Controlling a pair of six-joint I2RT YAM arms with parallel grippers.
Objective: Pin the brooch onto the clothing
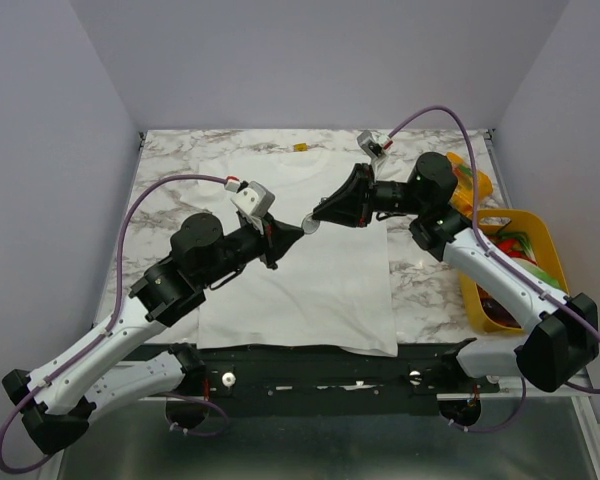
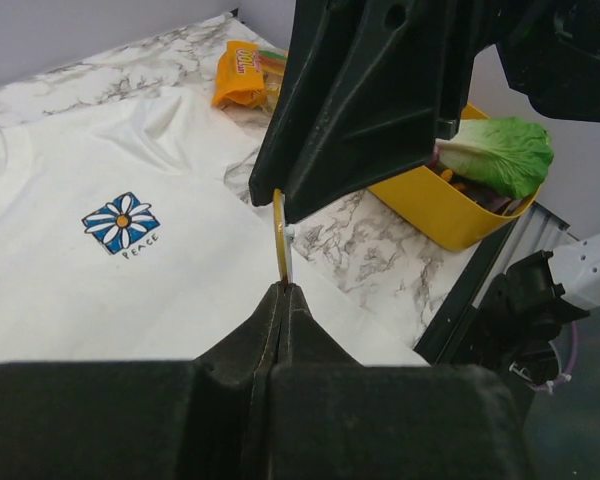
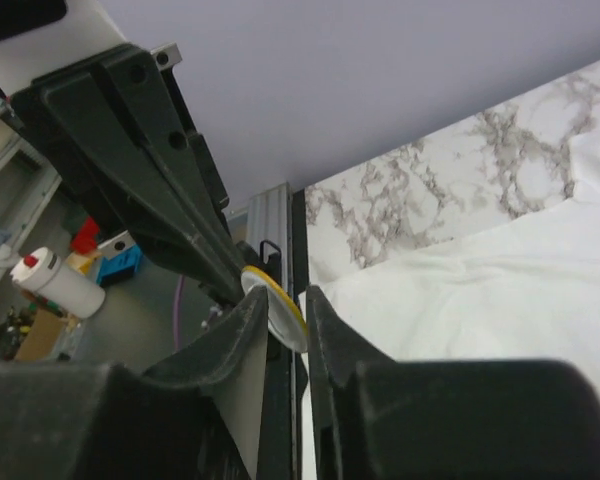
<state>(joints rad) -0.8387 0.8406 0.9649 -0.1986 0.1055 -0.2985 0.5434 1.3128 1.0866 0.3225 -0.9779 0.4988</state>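
The brooch (image 1: pixel 310 225), a small round disc with a gold-yellow rim, hangs in the air above the white T-shirt (image 1: pixel 310 290). My left gripper (image 2: pixel 283 287) is shut on its lower edge (image 2: pixel 280 240). My right gripper (image 3: pixel 289 297) faces it from the right. Its jaws stand narrowly apart on either side of the brooch (image 3: pixel 280 315), which sits tilted between them. The shirt lies flat on the marble table (image 1: pixel 170 200), and its blue-and-white flower emblem (image 2: pixel 121 223) shows in the left wrist view.
A yellow bin (image 1: pixel 540 240) with lettuce (image 2: pixel 500 150) and other items stands at the table's right edge. An orange snack packet (image 2: pixel 242 72) lies at the back right. A small yellow piece (image 1: pixel 301 147) lies near the shirt's collar.
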